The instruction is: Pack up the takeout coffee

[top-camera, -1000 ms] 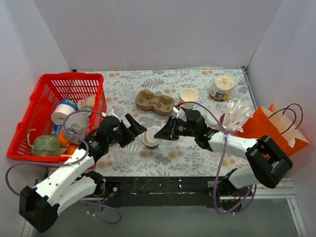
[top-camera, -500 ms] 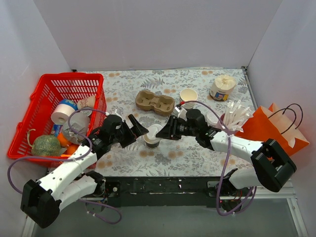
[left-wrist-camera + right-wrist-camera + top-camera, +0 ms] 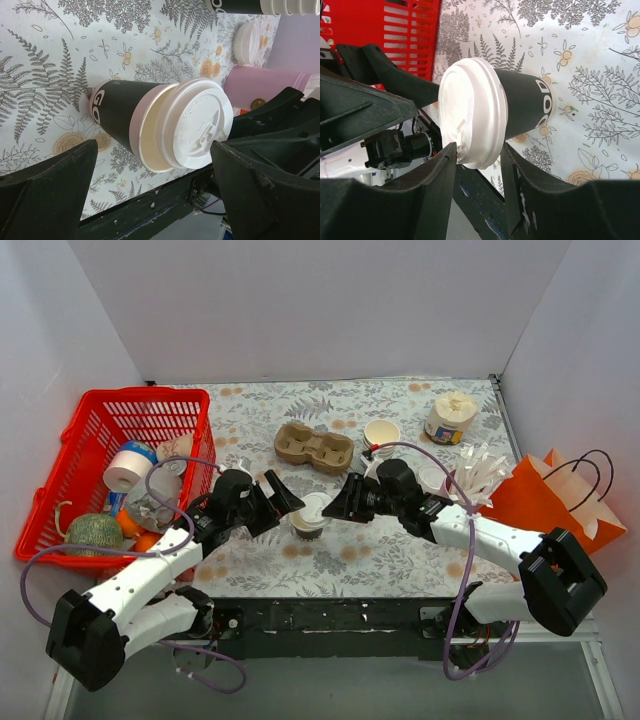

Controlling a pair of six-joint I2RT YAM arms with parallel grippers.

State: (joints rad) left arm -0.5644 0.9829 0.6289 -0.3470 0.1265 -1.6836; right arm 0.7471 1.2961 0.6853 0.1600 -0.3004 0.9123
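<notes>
Now your right gripper point(image 3: 340, 502) is letting go; over the last second its jaws are spreading apart around the round white plastic lid point(image 3: 470, 112) of the small dark paper coffee cup point(image 3: 309, 520); in the right wrist view its fingertips are sitting close on either side of the lid's rim, and I cannot tell whether they are touching it or just clearing it. The cup is standing, upright as far as I can judge, on the fern-printed tablecloth point(image 3: 260, 420), directly between your two grippers.

Meanwhile your left gripper point(image 3: 283, 508) is closing in from the other side, nearer than a second ago; its jaws are standing as wide as they go, one on each flank of the cup, gripping nothing.

To me this is looking like putting the lid on the cup; the right arm is letting go of the lid, still askew on the rim, while the left is lining up at the cup; the brown moulded-pulp two-cup carrier point(image 3: 314, 448) is waiting just behind, and the packing is not yet done.
</notes>
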